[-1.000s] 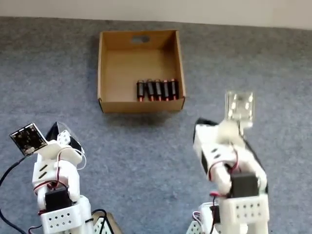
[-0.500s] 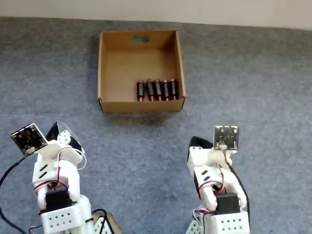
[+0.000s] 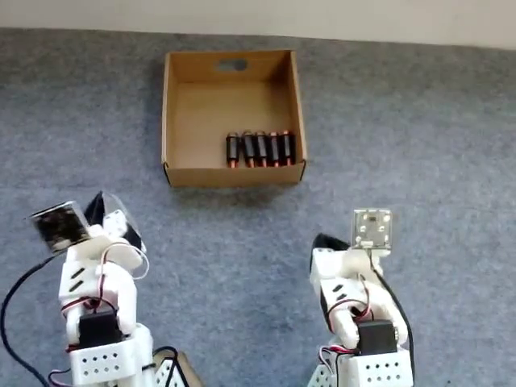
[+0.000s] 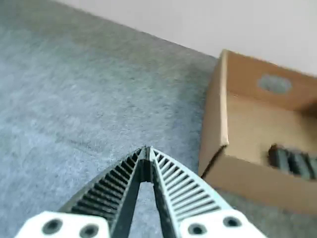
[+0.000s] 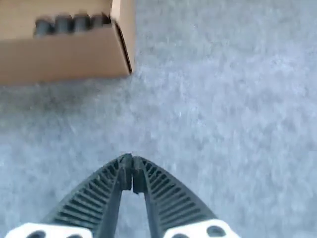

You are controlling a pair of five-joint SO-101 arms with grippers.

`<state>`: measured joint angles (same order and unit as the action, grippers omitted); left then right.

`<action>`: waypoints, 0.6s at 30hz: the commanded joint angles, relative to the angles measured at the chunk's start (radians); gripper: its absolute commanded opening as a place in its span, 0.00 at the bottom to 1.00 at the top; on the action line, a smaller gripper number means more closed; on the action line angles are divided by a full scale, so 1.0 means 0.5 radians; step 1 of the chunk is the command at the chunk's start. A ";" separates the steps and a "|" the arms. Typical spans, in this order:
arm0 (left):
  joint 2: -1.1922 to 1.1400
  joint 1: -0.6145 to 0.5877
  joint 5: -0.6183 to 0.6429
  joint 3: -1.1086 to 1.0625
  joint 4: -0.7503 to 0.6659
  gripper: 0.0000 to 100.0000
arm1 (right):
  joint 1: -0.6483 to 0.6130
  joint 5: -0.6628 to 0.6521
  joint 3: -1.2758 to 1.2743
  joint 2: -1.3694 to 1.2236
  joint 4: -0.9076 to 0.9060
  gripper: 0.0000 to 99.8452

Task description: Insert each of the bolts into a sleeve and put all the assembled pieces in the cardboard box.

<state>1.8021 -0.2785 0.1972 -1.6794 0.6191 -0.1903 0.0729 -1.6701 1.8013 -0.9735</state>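
Cardboard box [image 3: 171,121], 5 pieces [image 3: 260,149] parallel, near-far

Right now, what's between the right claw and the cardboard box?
Just bare grey carpet between the right gripper and the cardboard box, as the right wrist view shows.

No legible text — cardboard box [image 3: 201,105] plain; no labels, numbers, signs.

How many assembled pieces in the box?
5 assembled pieces, all in the cardboard box: one side-by-side row along its lower wall in the high view, toward the right corner. None appear hidden.
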 commanded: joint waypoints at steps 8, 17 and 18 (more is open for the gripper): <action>0.026 0.094 -0.525 -0.032 0.767 0.01 | 0.020 -0.009 -0.281 0.023 -0.483 0.01; 0.029 0.100 -0.310 -0.032 1.099 0.01 | 0.020 -0.012 -0.281 0.023 -0.483 0.01; 0.029 0.103 -0.221 -0.032 1.102 0.01 | 0.020 -0.012 -0.281 0.023 -0.483 0.01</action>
<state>1.8021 -0.2386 -0.0130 -1.6794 1.1638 -0.1903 0.0729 -1.6701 1.8029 -1.2068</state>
